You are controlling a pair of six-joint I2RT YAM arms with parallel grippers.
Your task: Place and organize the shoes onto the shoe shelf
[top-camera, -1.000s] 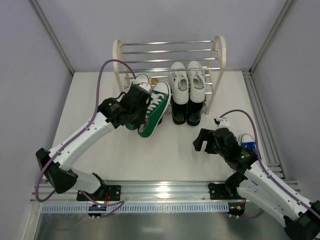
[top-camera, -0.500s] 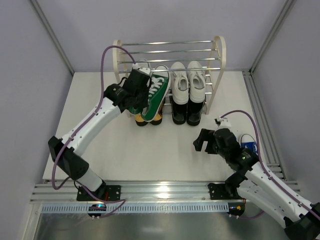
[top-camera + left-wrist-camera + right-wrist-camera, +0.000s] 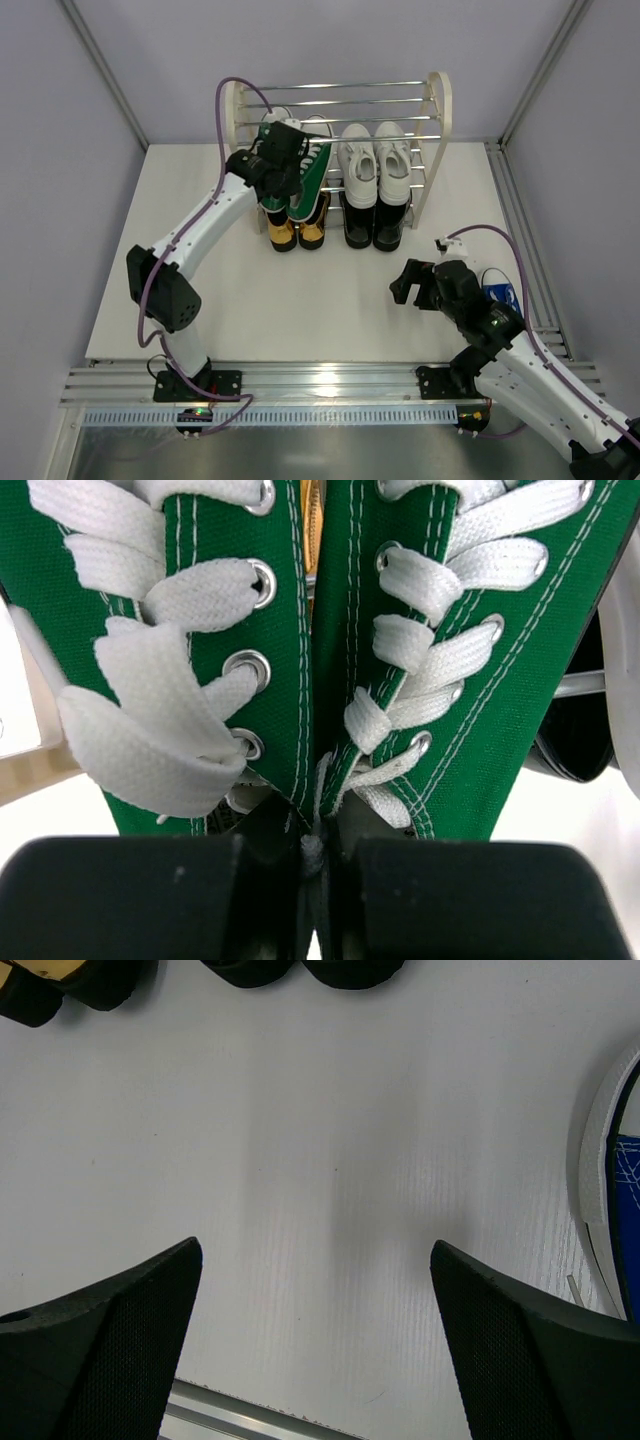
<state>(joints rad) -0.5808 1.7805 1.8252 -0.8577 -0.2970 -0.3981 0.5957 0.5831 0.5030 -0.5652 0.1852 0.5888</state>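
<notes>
Top external: shows left claw point(image 3: 285, 160) pinched shut on green sneakers point(image 3: 312, 172), the pair held up at the left half of shelf point(image 3: 438, 105), level with its middle rods; cannot tell whether resting on those rods or not. Finds gold loafers point(image 3: 298, 233) directly below that claw on the bottom tier. Puts white sneakers point(image 3: 377, 160) just right of the claw on the middle tier, with black shoes point(image 3: 375, 228) beneath them. Shows right claw point(image 3: 413, 285) spread wide, hung over bare table point(image 3: 300, 300), well apart from the shelf, with blue sneaker point(image 3: 497, 292) just beside it on its right. Left wrist: shows both green sneakers side by side, inner edges pressed together and nipped between the dark fingers point(image 3: 120, 895) at the bottom of the frame, with white laces filling the view ahead of the claw. Catches a sliver of gold through the gap between the two sneakers, plus a black shoe and a chrome rod point(image 3: 585, 685) off to the claw's right. Right wrist: shows fingers point(image 3: 100, 1350) standing far apart, nothing between them but white table. Places the blue sneaker beyond the right finger at the frame edge, and black toes well ahead of the claw at the top.
</notes>
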